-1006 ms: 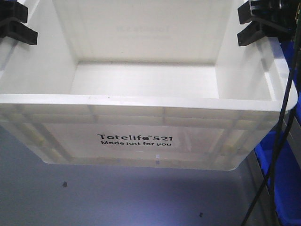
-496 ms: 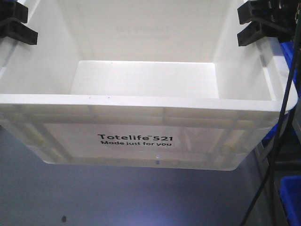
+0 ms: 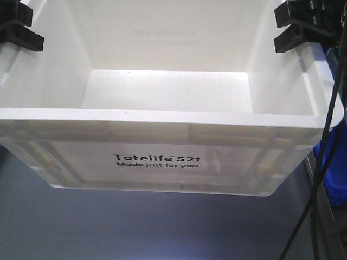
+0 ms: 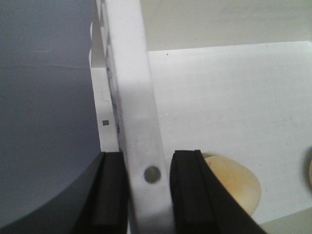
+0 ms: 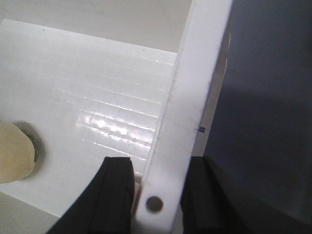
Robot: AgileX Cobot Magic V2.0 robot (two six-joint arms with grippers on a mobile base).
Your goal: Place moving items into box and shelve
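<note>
left tool (image 4: 148, 168) clamped on box (image 3: 157, 130) rim, right tool (image 5: 156, 173) likewise

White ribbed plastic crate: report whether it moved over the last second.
Yes. The white ribbed plastic crate went forward over the grey surface: dark specks there slid toward the camera and out of view.

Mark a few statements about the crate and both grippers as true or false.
1. The left gripper clamps a side rim of the large white rectangular plastic crate. True.
2. The right gripper hangs open, clear of the crate. False: it clamps the opposite rim.
3. The crate holds nothing. False: a pale cream rounded item lies on its floor.
4. The black print "Totelife 521" is on the wall facing the front camera. True.
</note>
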